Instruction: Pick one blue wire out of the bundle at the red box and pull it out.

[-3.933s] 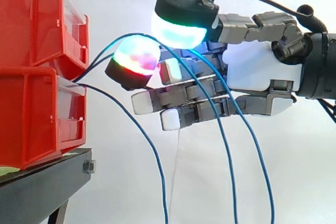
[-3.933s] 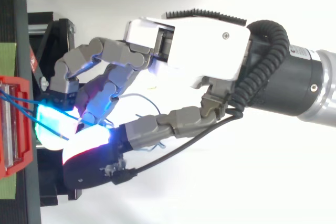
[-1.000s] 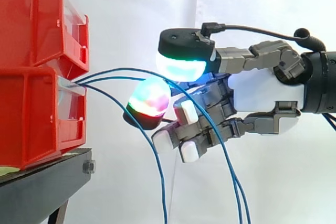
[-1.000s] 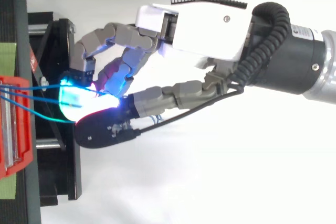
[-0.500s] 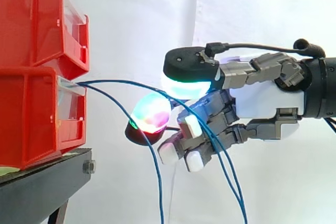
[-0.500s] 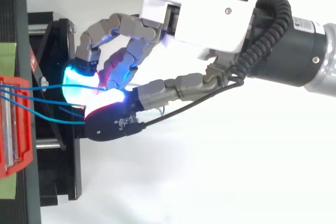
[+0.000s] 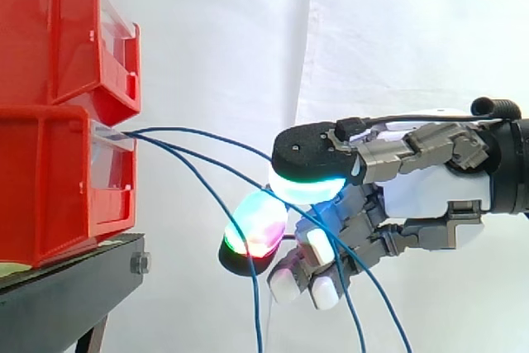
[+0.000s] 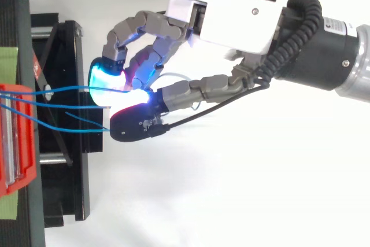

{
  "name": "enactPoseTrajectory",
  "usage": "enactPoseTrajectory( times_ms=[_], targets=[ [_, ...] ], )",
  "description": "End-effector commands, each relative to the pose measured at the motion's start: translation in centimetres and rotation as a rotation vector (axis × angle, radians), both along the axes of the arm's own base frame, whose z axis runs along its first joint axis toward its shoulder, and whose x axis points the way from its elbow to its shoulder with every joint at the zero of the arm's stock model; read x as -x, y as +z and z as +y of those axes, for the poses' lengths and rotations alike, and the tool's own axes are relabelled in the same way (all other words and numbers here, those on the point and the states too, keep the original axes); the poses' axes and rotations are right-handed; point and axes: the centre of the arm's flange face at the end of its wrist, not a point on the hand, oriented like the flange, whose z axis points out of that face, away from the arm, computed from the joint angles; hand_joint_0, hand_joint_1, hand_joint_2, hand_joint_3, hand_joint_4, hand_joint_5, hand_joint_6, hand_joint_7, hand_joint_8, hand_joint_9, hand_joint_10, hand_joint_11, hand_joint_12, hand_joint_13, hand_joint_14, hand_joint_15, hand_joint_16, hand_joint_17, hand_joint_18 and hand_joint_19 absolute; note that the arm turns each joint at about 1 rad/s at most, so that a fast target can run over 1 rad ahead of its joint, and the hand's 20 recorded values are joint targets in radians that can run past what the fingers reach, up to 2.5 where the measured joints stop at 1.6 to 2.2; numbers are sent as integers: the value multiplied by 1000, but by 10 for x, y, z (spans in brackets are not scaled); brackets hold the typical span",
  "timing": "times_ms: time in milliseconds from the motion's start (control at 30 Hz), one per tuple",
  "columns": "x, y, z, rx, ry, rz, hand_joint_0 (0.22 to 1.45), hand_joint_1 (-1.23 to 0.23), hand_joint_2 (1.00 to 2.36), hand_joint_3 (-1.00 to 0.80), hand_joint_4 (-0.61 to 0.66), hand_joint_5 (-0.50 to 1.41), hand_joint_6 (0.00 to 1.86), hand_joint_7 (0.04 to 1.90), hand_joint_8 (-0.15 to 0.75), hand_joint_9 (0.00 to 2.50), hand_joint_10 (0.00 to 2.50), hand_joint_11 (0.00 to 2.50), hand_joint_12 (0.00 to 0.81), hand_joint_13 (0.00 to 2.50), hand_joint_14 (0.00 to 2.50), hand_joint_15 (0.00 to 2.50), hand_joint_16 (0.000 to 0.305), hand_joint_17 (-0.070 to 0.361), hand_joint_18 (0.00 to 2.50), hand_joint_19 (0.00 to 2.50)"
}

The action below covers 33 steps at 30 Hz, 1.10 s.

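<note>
Start at the robot hand, seen from above as well: curled into a pinch, not spread. Find the black-backed thumb pad, glowing cyan-green, pressed down toward a multicoloured fingertip pad just beneath and ahead of it, with the remaining fingers folded under the palm. Read this as a grip on one thin blue wire, trapped at the meeting of the two pads. Cannot tell for certain which strand, given the crossing right at the pads. Judged a pinch rather than a full fist, so as to single out one strand and leave the others free.

Follow the strands outward. Ahead of the fingertips, see the bundle of blue wires converging on one narrow slot in the front of the lower red plastic bin, well apart from the hand. Note the topmost strand reaching the thumb pad in a shallow arc, in keeping with a pull away from the bin. Behind the pinch, see loose tails threaded past the curled fingers and hanging below the hand. One more drops across the front of the multicoloured fingertip pad, as seen from the side.

Farther out: an upper red plastic bin stacked above the lower, both on a black metal stand, before a white curtain. Likely stage: wire gripped, ends not yet out of the slot.
</note>
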Motion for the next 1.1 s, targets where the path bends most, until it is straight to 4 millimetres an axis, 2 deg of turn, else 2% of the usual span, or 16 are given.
enactPoseTrajectory(
  times_ms=[0, 167, 300, 433, 567, 700, 767, 833, 867, 933, 1000, 1067],
  targets=[
    [1, 0, 0, -1, -1, 0, 611, -708, 1016, -278, 241, -149, 812, 729, 269, 1149, 26, 777, 362, 839, 20, 478, 54, 122, 727, 716],
    [1, 4, -1, -4, -2, -7, 599, -660, 1016, -272, 226, -137, 789, 772, 273, 1151, 27, 763, 366, 846, 20, 483, 55, 125, 730, 724],
    [3, 26, 5, 2, 6, -32, 597, -642, 1015, -273, 220, -133, 782, 787, 272, 1155, 27, 767, 372, 854, 20, 481, 56, 125, 730, 723],
    [5, 35, 7, 20, 9, -39, 607, -659, 1018, -199, 230, -144, 795, 759, 283, 1139, 26, 772, 374, 850, 21, 479, 57, 129, 744, 711],
    [5, 36, 8, 36, 9, -38, 618, -699, 1018, -183, 247, -152, 807, 731, 278, 1125, 23, 778, 377, 846, 19, 479, 57, 128, 732, 718],
    [5, 36, 9, 38, 10, -38, 604, -698, 1017, -253, 233, -141, 805, 758, 272, 1149, 24, 778, 365, 843, 21, 482, 55, 124, 719, 724],
    [5, 37, 9, 38, 10, -39, 598, -639, 1016, -267, 216, -116, 753, 849, 267, 1154, 26, 723, 364, 851, 22, 482, 55, 124, 729, 733],
    [4, 38, 10, 37, 10, -41, 609, -575, 1016, -269, 226, -79, 643, 1037, 258, 1171, 23, 648, 361, 859, 20, 474, 54, 122, 734, 735],
    [4, 37, 10, 37, 12, -39, 611, -571, 1017, -267, 227, -74, 623, 1075, 258, 1169, 25, 655, 358, 859, 21, 472, 54, 122, 733, 734],
    [4, 37, 10, 37, 10, -39, 621, -571, 1018, -246, 223, -56, 527, 1264, 265, 1168, 26, 641, 358, 863, 20, 477, 54, 122, 732, 734],
    [4, 37, 11, 37, 12, -39, 626, -600, 1019, -233, 222, -57, 515, 1282, 265, 1176, 27, 659, 362, 863, 20, 475, 54, 122, 737, 726],
    [4, 38, 11, 37, 12, -41, 626, -623, 1019, -224, 216, -66, 538, 1222, 267, 1177, 27, 690, 362, 865, 20, 481, 54, 121, 735, 726]
  ],
)
